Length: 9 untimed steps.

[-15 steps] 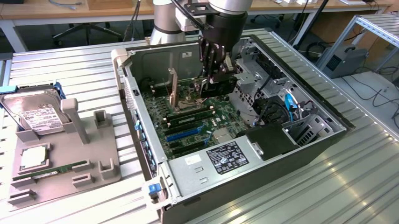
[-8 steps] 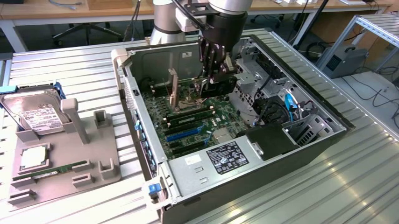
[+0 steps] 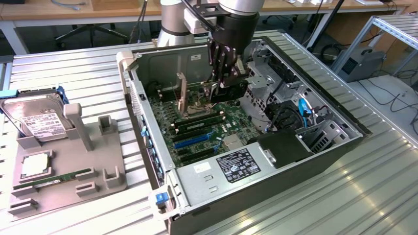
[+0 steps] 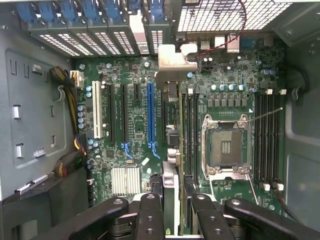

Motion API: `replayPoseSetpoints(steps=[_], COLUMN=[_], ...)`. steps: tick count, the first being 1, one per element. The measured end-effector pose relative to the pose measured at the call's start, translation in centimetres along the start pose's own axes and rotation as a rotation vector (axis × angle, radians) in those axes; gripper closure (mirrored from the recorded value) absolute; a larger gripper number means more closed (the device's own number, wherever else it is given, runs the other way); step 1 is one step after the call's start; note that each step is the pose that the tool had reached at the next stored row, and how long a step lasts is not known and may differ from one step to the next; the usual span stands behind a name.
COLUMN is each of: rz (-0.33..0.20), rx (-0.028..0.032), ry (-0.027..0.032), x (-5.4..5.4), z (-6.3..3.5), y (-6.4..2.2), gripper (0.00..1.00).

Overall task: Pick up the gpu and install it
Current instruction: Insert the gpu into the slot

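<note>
One gpu point(image 4: 174, 150), clenched edge-on in the fingers point(image 4: 150, 215), hung above the motherboard point(image 4: 130, 120) inside the open computer case point(image 3: 140, 73) on the slatted bench point(image 3: 65, 63).

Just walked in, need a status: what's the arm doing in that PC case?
The arm's gripper holds the gpu edge-down inside the open computer case, above the motherboard. The card hangs near the blue slot, not seated. The hard drive and RAM stick sit on the grey holder outside the case.
</note>
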State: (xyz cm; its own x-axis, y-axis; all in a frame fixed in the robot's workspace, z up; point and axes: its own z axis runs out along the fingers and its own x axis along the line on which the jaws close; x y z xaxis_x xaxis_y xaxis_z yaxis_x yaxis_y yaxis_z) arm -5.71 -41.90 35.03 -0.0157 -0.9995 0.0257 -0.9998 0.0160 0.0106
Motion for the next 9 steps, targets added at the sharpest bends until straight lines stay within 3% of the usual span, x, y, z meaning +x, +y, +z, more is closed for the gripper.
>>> replayPoseSetpoints(steps=[9], rz=[-0.010], rx=[0.0004], ry=[0.0005], x=[0.00], z=[0.01], y=[0.00], gripper=[0.73])
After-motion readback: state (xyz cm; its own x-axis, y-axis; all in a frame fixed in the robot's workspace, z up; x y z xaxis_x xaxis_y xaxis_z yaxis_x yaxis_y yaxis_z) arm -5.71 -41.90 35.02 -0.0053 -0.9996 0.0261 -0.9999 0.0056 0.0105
